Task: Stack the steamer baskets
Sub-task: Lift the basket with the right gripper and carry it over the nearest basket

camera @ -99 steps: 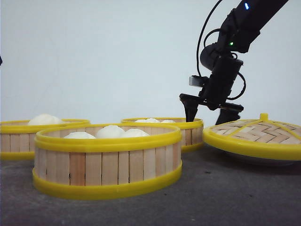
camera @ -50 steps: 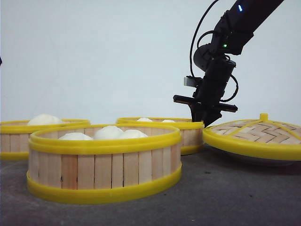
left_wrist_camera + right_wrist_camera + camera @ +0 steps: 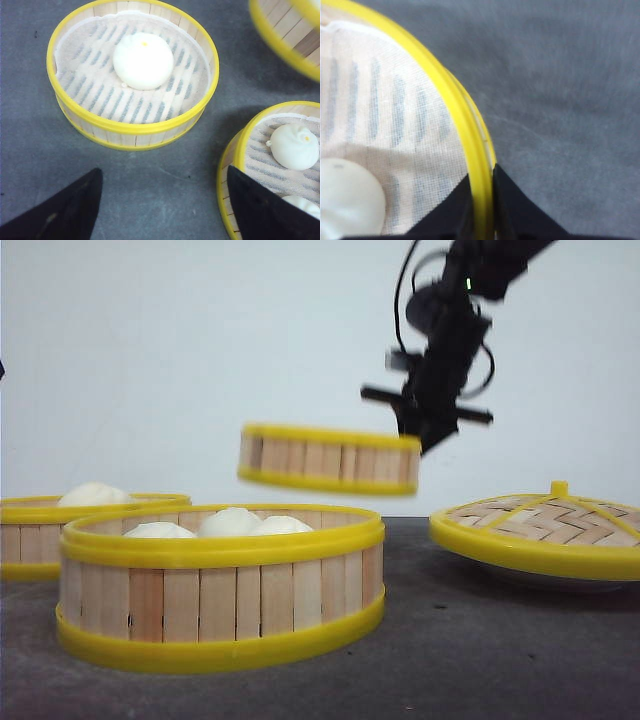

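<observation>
Steamer baskets: one (image 3: 328, 458) hangs tilted in the air above the tabletop (image 3: 470, 640), its rim pinched between the fingers of the right hand (image 3: 482, 200). A second basket (image 3: 220, 585) with buns (image 3: 232, 521) stands in front, and a third (image 3: 60, 530) at far left holds one bun. The left hand (image 3: 160, 210) is spread wide above the tabletop, holding nothing. A lid (image 3: 545, 525) lies at right.
</observation>
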Motion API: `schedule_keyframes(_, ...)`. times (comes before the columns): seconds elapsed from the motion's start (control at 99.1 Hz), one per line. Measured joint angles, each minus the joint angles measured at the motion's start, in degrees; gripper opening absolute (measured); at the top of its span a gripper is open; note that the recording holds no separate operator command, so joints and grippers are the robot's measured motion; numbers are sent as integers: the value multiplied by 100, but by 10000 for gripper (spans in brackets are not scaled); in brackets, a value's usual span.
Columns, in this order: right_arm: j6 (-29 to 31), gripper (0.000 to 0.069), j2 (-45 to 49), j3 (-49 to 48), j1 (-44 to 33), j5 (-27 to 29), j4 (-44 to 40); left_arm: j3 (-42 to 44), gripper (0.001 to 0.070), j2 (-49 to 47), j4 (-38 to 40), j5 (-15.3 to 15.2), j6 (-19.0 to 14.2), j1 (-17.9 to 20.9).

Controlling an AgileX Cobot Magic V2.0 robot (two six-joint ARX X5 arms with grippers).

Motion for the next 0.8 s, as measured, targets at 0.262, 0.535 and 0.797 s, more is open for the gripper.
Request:
schedule_keyframes(0.262, -365, 24, -332, 592, 245, -22, -1585, 0, 478, 0, 2, 0, 2, 0)
schedule_keyframes(0.535, -439, 23, -1281, 595, 857, 448, -2162, 0, 478, 0, 0, 0, 2, 0)
schedule_keyframes(0.797, -496, 23, -1910, 601, 1526, 1014, -2275, 0, 478, 0, 0, 0, 2, 0)
